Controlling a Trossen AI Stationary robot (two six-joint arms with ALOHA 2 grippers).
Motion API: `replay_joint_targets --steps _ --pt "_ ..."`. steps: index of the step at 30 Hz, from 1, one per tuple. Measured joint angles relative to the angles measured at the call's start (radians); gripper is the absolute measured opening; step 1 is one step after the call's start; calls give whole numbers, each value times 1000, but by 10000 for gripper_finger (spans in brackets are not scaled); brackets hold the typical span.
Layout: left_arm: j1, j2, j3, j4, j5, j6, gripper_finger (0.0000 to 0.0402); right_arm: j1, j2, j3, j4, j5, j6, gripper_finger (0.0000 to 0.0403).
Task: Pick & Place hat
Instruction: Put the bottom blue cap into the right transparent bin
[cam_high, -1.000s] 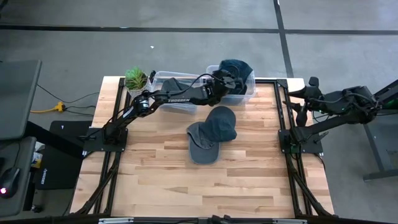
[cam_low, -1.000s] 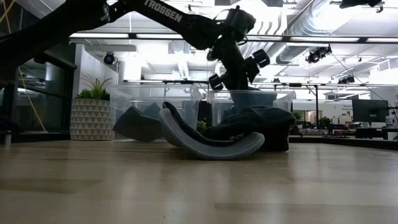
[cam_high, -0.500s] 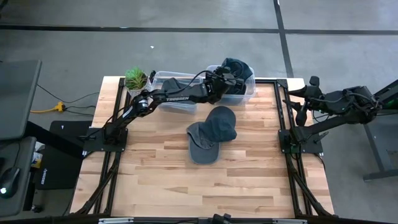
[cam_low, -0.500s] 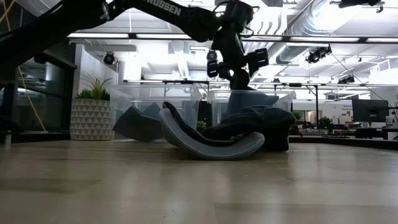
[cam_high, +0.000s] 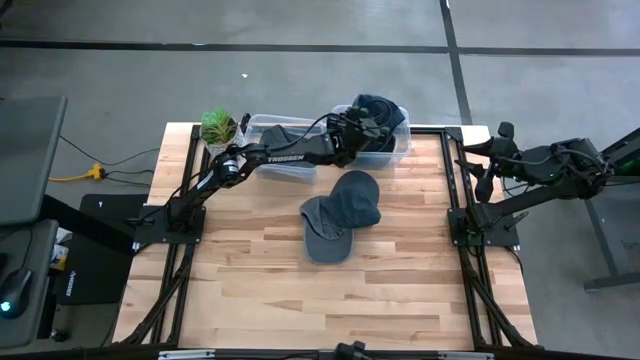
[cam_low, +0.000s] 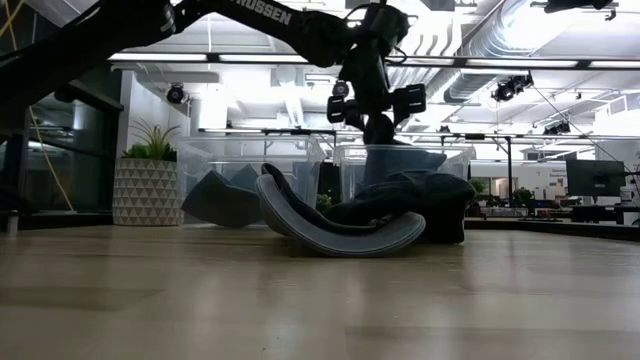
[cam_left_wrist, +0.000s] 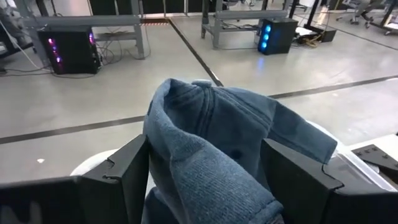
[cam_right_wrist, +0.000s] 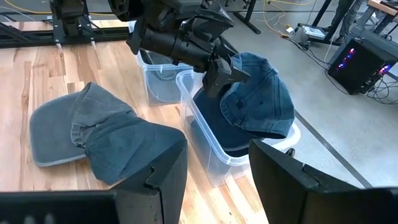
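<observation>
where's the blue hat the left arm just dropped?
In the high view the blue hat sits atop the right-hand clear bin at the table's far edge, with the open left gripper straddling it.

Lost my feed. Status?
Left hand open over bin, blue hat released inside. Right hand open, parked. Grey hat on table.

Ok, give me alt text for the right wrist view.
The left hand, open, hovers beside a blue hat resting in a clear bin. A grey hat lies on the wooden table nearby.
</observation>
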Motion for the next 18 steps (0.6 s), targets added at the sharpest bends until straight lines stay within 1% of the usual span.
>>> replay_joint_targets --steps 7,10,12,14,18 --pt "4 0 0 -9 1 -3 252 0 0 0 0 13 2 167" --pt "3 0 0 -20 18 -4 236 0 0 0 0 14 2 167" --pt "3 0 4 -55 32 -4 209 0 0 0 0 14 2 167" --pt "3 2 35 -142 63 -8 173 0 0 0 0 14 2 167" --pt "3 2 115 -290 104 -28 78 0 0 0 0 14 2 167"
